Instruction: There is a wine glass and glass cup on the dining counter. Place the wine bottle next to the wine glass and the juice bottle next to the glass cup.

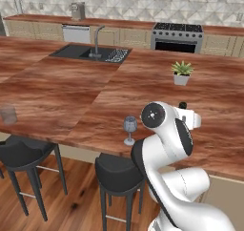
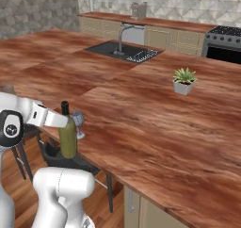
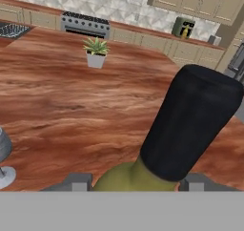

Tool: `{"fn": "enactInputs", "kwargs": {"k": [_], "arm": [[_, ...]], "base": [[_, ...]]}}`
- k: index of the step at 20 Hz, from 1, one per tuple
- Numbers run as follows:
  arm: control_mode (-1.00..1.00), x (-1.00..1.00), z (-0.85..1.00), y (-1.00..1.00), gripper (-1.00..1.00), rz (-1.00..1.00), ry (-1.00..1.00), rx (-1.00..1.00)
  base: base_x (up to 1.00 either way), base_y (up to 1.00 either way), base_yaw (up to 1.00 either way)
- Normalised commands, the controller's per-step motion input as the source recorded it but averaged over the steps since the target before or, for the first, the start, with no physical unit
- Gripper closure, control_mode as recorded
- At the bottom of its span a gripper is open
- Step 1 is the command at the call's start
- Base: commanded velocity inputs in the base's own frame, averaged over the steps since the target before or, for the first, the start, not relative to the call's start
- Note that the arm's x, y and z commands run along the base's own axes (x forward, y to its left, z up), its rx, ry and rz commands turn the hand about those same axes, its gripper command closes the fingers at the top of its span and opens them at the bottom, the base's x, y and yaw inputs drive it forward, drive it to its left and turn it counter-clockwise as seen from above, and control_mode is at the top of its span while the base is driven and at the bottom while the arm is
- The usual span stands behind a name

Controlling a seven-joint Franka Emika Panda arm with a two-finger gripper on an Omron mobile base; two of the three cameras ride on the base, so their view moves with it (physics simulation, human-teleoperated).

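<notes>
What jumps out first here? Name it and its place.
The olive-green wine bottle stands out first, upright in the claw at the dining counter's near edge, a gap to the right of the wine glass. Farther back sits a small potted plant, with the dark inset sink beyond it.

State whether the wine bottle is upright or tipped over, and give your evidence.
Upright. In the right base view the wine bottle is held vertical, dark cap on top, in the air at the dining counter's edge, with the gripper at its neck.
</notes>
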Motion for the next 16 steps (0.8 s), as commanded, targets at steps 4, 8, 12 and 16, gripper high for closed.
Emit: {"fn": "enactInputs", "kwargs": {"k": [4,8,12,16], "arm": [[1.0,0.0,0.0,0.0,1.0,0.0,0.0,0.0],[1.0,0.0,0.0,0.0,1.0,0.0,0.0,0.0],[1.0,0.0,0.0,0.0,1.0,0.0,0.0,0.0],[1.0,0.0,0.0,0.0,1.0,0.0,0.0,0.0]], "base": [[0.03,0.0,0.0],[0.0,0.0,0.0],[0.0,0.0,0.0],[0.0,0.0,0.04]]}}
